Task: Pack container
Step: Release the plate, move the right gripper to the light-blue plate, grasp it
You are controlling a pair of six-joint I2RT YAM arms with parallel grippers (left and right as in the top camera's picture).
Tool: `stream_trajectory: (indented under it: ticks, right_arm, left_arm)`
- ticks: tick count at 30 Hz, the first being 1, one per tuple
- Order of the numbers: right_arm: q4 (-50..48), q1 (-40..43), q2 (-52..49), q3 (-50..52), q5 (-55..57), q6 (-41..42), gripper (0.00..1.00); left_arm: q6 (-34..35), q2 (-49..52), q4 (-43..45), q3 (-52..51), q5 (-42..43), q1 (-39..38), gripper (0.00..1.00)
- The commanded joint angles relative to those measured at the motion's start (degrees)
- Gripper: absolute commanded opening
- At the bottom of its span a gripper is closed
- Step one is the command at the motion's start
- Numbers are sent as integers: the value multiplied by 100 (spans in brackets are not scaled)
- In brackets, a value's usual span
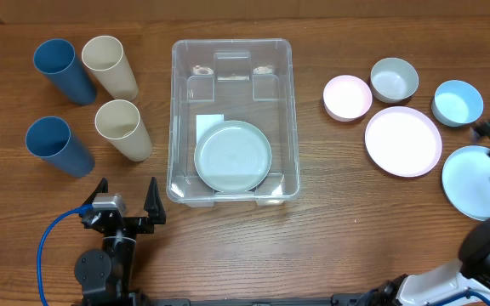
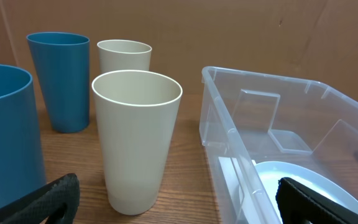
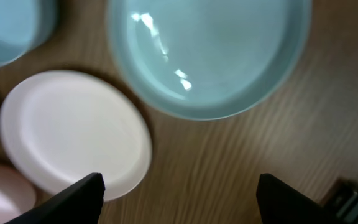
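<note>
The container (image 1: pixel 174 119) sits mid-bench, holding one pale green plate (image 1: pixel 233 155). Four cups (image 1: pixel 117 127) at nine o'clock and the bowls and plates (image 1: pixel 402 140) at three o'clock wait outside. The left end effector (image 1: pixel 128 191) and right end effector (image 3: pixel 179 190) both gape empty.

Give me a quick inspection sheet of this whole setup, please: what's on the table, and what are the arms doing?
Surface: wooden table, no spills seen.
Job's things: clear container at centre, holding one pale green plate.
Clutter: blue cups and cream cups standing on its left; pink bowl, grey bowl, blue bowl, pink plate and light blue plate on its right.
Grippers: left end effector open, empty; right end effector open, empty, above the plates.
Cables: blue cable on the left arm.
Surroundings: brown backdrop behind the cups.
</note>
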State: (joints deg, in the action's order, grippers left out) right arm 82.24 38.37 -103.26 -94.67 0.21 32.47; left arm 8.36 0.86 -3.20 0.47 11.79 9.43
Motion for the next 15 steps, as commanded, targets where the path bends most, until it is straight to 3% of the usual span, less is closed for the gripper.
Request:
stream_trajectory:
  ticks: [1, 8, 15]
  right_arm:
    - [-225, 817, 37, 601, -48, 232, 81]
    - [-855, 1655, 37, 1521, -26, 116, 80]
    - [-1751, 1753, 37, 2142, -9, 50, 75]
  left_arm:
    - [-109, -55, 2, -20, 9, 31, 100]
    - [-109, -55, 2, -20, 9, 31, 100]
    - [-109, -55, 2, -20, 7, 31, 100]
